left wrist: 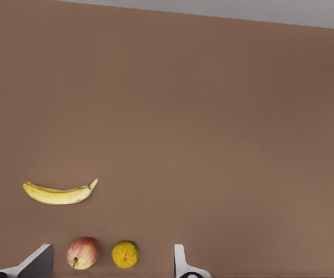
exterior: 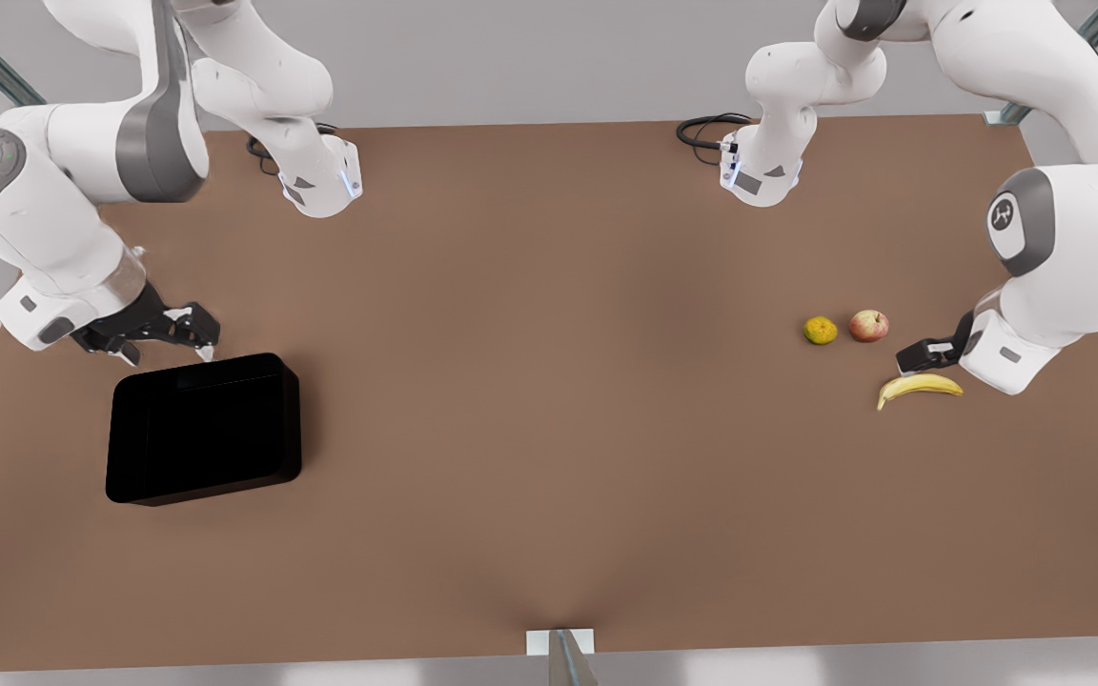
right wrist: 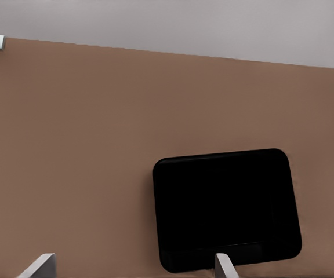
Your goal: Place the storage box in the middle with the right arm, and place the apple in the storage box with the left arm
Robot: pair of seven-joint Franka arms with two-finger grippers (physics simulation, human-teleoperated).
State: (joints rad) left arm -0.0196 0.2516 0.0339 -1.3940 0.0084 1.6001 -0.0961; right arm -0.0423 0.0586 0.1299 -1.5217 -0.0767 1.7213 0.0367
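The storage box, a glossy black shallow bin, lies empty on the table at the front view's left. My right gripper hovers open just behind the box's far edge, touching nothing. At the front view's right rests the red apple. My left gripper hangs open slightly in front of and to the right of the apple, above the table. Nothing sits between its fingers.
A small yellow-green round fruit sits just left of the apple. A banana lies in front of the left gripper. The brown table stretches bare between box and fruits. Both arm bases stand at the far edge.
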